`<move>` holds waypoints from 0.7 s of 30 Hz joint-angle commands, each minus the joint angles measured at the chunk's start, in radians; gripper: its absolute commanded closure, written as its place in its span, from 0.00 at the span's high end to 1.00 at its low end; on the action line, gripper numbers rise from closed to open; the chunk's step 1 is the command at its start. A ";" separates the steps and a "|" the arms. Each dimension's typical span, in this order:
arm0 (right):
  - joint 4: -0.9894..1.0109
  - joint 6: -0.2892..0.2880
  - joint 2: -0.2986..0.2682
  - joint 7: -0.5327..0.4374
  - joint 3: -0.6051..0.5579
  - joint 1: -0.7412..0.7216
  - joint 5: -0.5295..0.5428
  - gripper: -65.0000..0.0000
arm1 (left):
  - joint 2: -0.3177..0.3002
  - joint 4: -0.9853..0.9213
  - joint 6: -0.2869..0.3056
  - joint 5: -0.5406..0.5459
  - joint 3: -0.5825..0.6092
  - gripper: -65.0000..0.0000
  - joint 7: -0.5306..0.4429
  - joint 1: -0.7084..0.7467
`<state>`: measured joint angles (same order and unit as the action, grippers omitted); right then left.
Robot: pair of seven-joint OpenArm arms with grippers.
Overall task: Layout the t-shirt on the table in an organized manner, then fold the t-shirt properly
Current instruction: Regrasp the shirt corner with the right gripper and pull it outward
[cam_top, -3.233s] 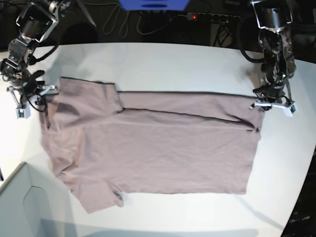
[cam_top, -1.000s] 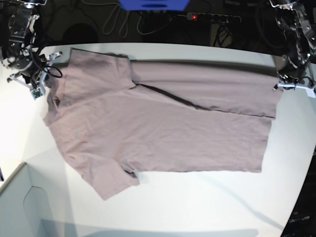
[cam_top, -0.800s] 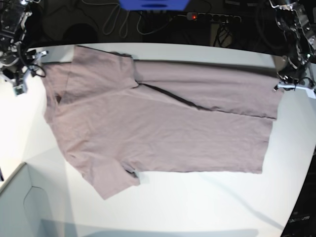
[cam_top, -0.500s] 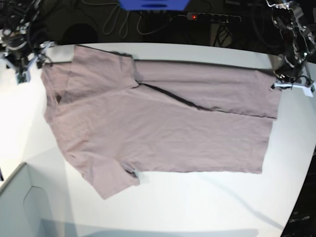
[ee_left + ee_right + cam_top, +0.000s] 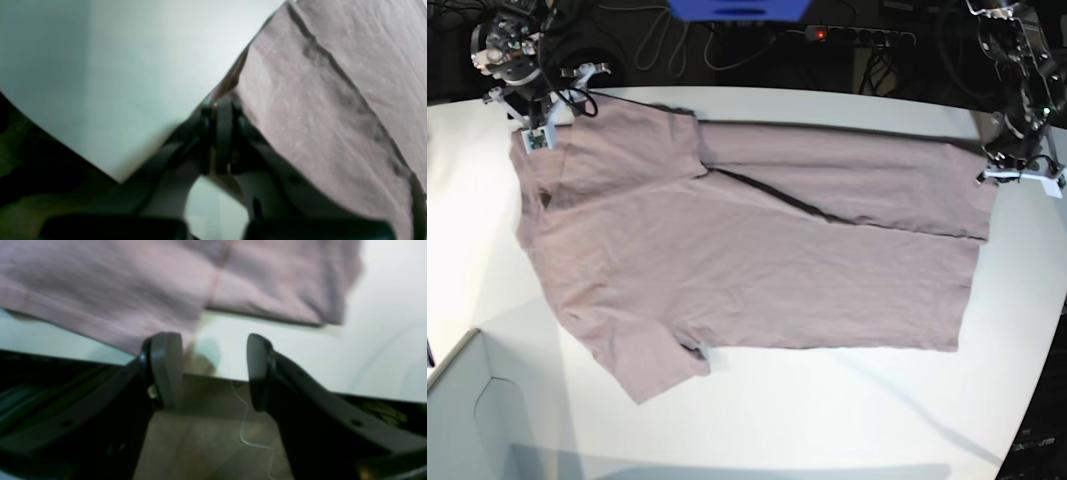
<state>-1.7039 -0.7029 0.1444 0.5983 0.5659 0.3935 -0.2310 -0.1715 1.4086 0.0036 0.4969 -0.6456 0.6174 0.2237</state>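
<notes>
The mauve-pink t-shirt (image 5: 757, 270) lies spread on the white table (image 5: 827, 420), collar end to the left and hem to the right, with a fold line across its upper half. My left gripper (image 5: 1017, 175) sits at the hem's far right corner. In the left wrist view the left gripper (image 5: 223, 110) is shut, pinching the edge of the t-shirt (image 5: 333, 100). My right gripper (image 5: 557, 105) hovers at the far left sleeve. Its fingers (image 5: 165, 370) stand apart with nothing between them, just off the t-shirt (image 5: 116, 290).
A pale grey box corner (image 5: 467, 420) juts in at the bottom left. Cables and a power strip (image 5: 857, 35) lie beyond the table's far edge. In the right wrist view the table edge (image 5: 300, 380) runs under the fingers, with floor below it.
My right gripper opened, let go of the shirt's left shoulder and swung away, then back right to the far sleeve. The cloth settled flat. The left gripper moved up and toward the far right.
</notes>
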 commanded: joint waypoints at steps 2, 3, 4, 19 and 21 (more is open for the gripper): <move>0.003 0.005 -0.006 -0.010 0.001 0.002 0.000 0.48 | -0.015 0.013 0.002 0.001 -0.006 0.00 -0.015 -0.007; 0.009 0.005 -0.006 -0.010 0.001 0.002 0.003 0.48 | -0.015 0.013 0.002 0.001 -0.006 0.00 -0.015 -0.007; 0.014 0.005 -0.006 -0.010 0.001 -0.001 0.003 0.48 | -0.015 0.011 0.002 0.001 -0.006 0.00 -0.015 -0.007; 0.041 0.005 -0.002 -0.010 -0.037 -0.015 0.002 0.42 | -0.013 0.011 0.002 0.003 -0.006 0.00 -0.015 -0.007; 0.041 0.005 -0.006 -0.010 -0.068 -0.012 0.002 0.32 | -0.013 0.011 0.002 0.003 -0.006 0.00 -0.015 -0.007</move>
<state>-1.6512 -0.7025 0.1406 0.5941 0.4988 0.3805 -0.2348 -0.1711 1.4078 0.0036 0.4976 -0.6456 0.6178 0.2237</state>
